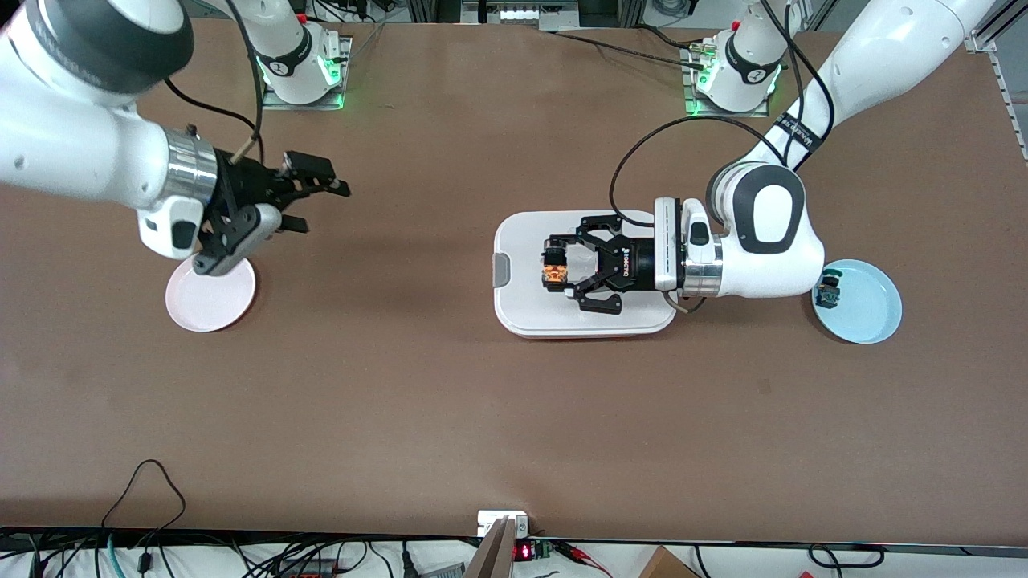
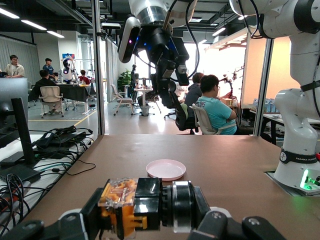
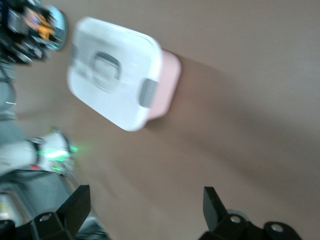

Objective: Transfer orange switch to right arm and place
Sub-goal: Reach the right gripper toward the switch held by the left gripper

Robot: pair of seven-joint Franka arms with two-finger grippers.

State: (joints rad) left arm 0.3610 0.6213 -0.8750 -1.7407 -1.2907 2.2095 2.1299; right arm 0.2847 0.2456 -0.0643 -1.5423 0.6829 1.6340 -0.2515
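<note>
The orange switch [image 1: 554, 271], a small black part with an orange end, is held up in the air over the white lidded box [image 1: 526, 317]. My left gripper [image 1: 559, 269] is shut on the switch, pinching it from both sides. In the left wrist view the switch [image 2: 132, 202] lies crosswise between the fingers of the left gripper [image 2: 145, 216]. My right gripper [image 1: 319, 209] hangs open and holds nothing. It is over the table by the pink plate [image 1: 210, 295]. The right wrist view shows the right gripper [image 3: 145, 200] wide open, with the box [image 3: 115, 80] farther off.
A light blue plate [image 1: 866, 303] with a small dark part [image 1: 829, 291] on it lies at the left arm's end of the table. The pink plate [image 2: 166, 169] lies at the right arm's end. Cables run along the table edge nearest the front camera.
</note>
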